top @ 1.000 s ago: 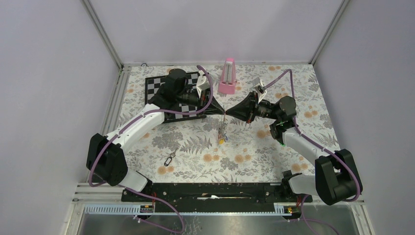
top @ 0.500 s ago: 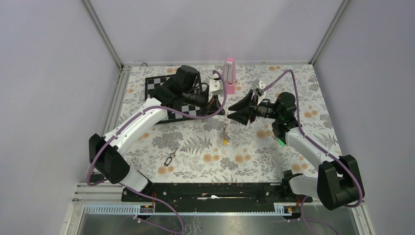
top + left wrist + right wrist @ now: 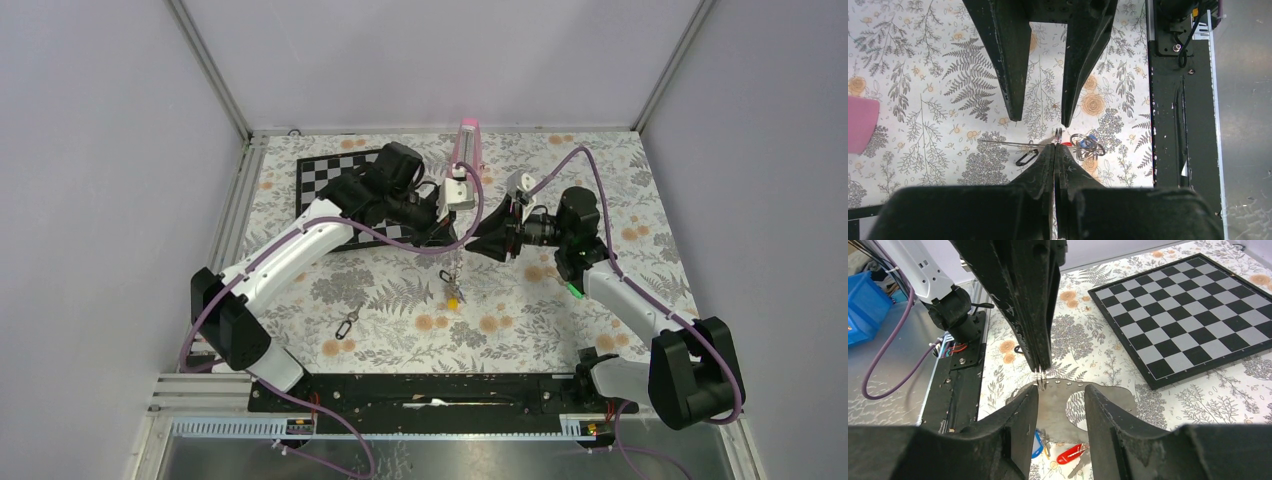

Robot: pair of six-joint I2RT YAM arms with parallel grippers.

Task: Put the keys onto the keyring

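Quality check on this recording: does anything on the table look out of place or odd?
One small clip on a metal ring lies alone on the floral cloth, apart from the keys hanging below the left gripper. Nothing looks spilled or damaged.

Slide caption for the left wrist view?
Left end effector shut on the keyring, keys dangling; right end effector open opposite.

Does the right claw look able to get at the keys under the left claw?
Probably yes. The right gripper is open just beside the left gripper, which is shut on the keyring. The keys hang below, with nothing between.
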